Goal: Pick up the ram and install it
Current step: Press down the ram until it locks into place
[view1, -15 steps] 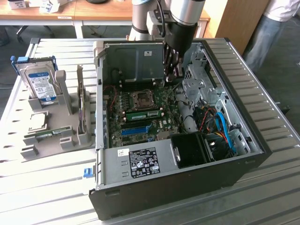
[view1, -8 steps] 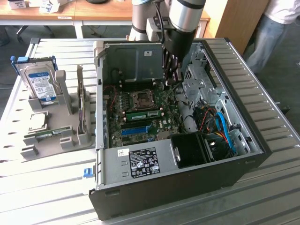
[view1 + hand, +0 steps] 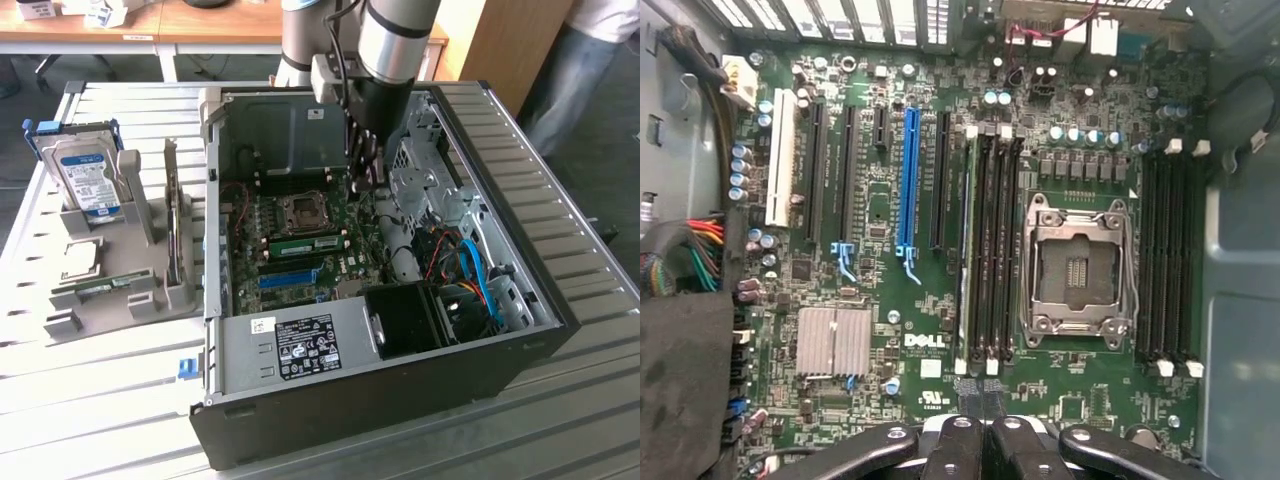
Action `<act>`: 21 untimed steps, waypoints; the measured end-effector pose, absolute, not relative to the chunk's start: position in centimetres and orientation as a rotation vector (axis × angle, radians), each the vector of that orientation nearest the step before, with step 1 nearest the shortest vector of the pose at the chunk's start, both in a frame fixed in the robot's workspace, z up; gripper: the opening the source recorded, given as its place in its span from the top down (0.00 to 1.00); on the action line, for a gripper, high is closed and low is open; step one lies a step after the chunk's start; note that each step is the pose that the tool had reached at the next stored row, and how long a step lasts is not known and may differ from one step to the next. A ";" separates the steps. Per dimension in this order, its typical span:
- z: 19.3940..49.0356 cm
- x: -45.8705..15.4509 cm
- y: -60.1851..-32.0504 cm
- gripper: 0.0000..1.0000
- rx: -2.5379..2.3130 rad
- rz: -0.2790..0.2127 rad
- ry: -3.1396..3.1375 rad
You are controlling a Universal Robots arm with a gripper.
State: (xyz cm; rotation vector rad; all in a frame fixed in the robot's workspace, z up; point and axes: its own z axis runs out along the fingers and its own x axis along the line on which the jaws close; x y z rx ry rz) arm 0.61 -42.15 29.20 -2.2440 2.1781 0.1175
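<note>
— What do we have on the slatted metal table (image 3: 100, 400)?
— We see the open computer case (image 3: 340, 410) resting across the centre and right of the frame, and a grey parts stand (image 3: 125, 255) just beside it at the left.

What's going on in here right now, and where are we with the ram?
The arm is reaching into the open computer case. Its pincer is shut, with nothing visible in it, and hangs above the motherboard near one end of the memory slots. The ram stands in a slot beside the empty processor socket.
</note>
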 end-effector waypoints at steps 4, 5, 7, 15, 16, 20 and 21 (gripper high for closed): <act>28.5 0.6 -42.2 0.89 -2.244 0.117 2.178; 28.3 0.6 -42.2 0.89 -2.244 0.117 2.178; 28.0 0.6 -42.2 0.89 -2.244 0.117 2.178; 26.8 0.6 -42.2 0.89 -2.244 0.117 2.178; 26.7 0.6 -42.2 0.89 -2.244 0.117 2.178; 26.1 0.6 -42.2 0.89 -2.244 0.117 2.178; 26.0 0.6 -42.1 0.89 -2.244 0.117 2.178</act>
